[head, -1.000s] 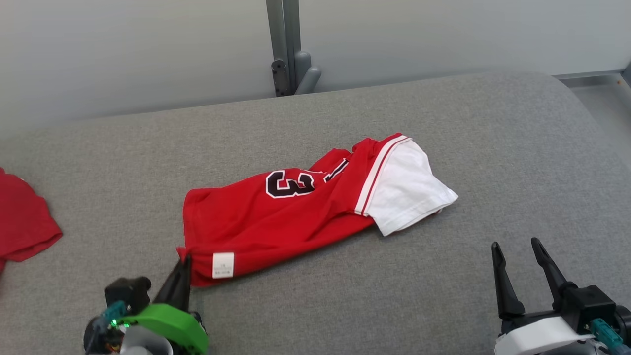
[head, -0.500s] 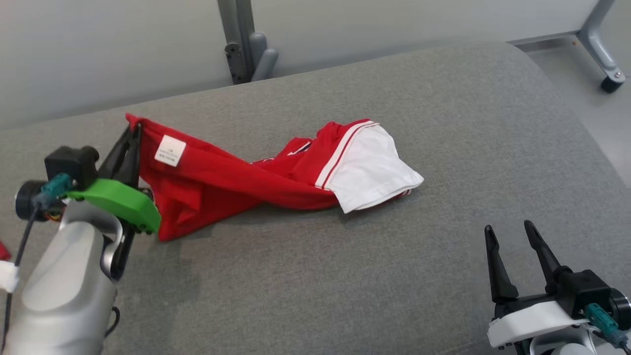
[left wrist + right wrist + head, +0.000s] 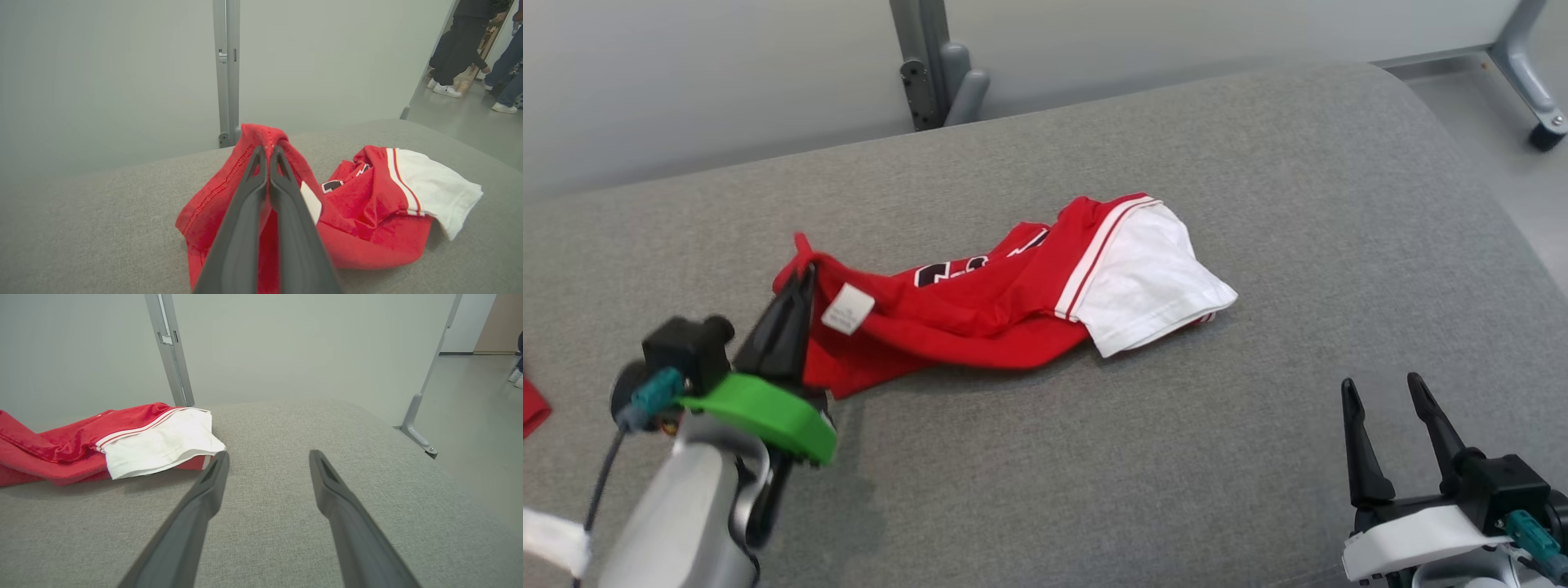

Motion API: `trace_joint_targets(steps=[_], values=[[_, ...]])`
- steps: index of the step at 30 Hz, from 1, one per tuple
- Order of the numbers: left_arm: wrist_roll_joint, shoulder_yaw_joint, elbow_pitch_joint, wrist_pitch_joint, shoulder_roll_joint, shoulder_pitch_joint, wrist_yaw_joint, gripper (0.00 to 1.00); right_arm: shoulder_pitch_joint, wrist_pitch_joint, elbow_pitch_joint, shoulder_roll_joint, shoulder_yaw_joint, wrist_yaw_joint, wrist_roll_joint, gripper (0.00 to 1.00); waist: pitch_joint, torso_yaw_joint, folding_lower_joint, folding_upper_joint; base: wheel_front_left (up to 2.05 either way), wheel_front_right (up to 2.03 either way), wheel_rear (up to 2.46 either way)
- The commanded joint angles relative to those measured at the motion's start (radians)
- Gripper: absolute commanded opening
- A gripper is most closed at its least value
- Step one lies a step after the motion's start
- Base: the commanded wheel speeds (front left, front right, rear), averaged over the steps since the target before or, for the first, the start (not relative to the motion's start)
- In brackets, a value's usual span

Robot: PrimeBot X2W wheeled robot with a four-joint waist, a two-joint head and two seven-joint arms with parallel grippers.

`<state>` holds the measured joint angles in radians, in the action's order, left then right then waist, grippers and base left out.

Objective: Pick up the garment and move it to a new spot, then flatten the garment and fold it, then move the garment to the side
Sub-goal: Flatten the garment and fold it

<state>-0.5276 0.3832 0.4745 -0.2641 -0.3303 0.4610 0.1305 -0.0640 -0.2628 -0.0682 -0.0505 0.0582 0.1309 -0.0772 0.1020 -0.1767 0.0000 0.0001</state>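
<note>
The garment [image 3: 980, 314] is a red jersey with a black number, a white sleeve and a small white label, lying bunched across the middle of the grey padded surface [image 3: 1176, 457]. My left gripper [image 3: 805, 273] is shut on its left corner, which is lifted off the surface. In the left wrist view the red cloth of the garment [image 3: 367, 212] folds over the closed tips of the left gripper [image 3: 269, 149]. My right gripper [image 3: 1380, 384] stands open at the lower right, apart from the cloth. The right wrist view shows the right gripper [image 3: 267, 455] holding nothing, with the garment [image 3: 135, 445] to its left.
A second red cloth [image 3: 531, 404] peeks in at the far left edge. A grey metal post [image 3: 923, 57] stands behind the surface against a pale wall. A frame foot with a caster [image 3: 1539, 122] rests on the floor at the far right. People's legs [image 3: 461, 45] show in the distance.
The left gripper, shut on the garment's corner, lifted it from the near edge and swung it up and back, then came lower and right. The head camera shifted. The right gripper kept its place.
</note>
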Motion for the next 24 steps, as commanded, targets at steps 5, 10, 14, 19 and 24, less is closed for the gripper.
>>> trace_joint_targets(steps=[5,10,14,19,24], values=[[-0.033,-0.010,-0.076,0.000,0.034,-0.232,0.000,0.00,-0.026,-0.003,-0.002,-0.002,0.001,0.000,0.002,1.00,-0.054,0.126,0.0000,-0.0001,0.00,0.00,0.00],[-0.029,-0.015,-0.099,0.000,0.066,-0.351,0.000,0.00,-0.032,-0.003,-0.004,-0.006,-0.003,0.000,0.007,1.00,-0.065,0.180,0.0000,-0.0001,0.00,0.00,0.00],[-0.025,-0.017,-0.094,0.000,0.089,-0.425,0.000,0.00,-0.035,-0.003,-0.010,-0.012,-0.009,0.000,0.006,1.00,-0.075,0.219,0.0000,-0.0001,0.00,0.00,0.00],[-0.013,-0.030,-0.094,0.000,0.120,-0.480,0.000,0.00,-0.038,-0.003,-0.012,-0.014,-0.014,0.000,0.006,1.00,-0.078,0.241,0.0000,-0.0001,0.00,0.00,0.00],[-0.018,-0.031,-0.062,0.000,0.143,-0.508,0.000,0.04,-0.036,-0.003,-0.015,-0.016,-0.022,0.000,0.004,1.00,-0.076,0.238,0.0000,-0.0001,0.00,0.00,0.00]])
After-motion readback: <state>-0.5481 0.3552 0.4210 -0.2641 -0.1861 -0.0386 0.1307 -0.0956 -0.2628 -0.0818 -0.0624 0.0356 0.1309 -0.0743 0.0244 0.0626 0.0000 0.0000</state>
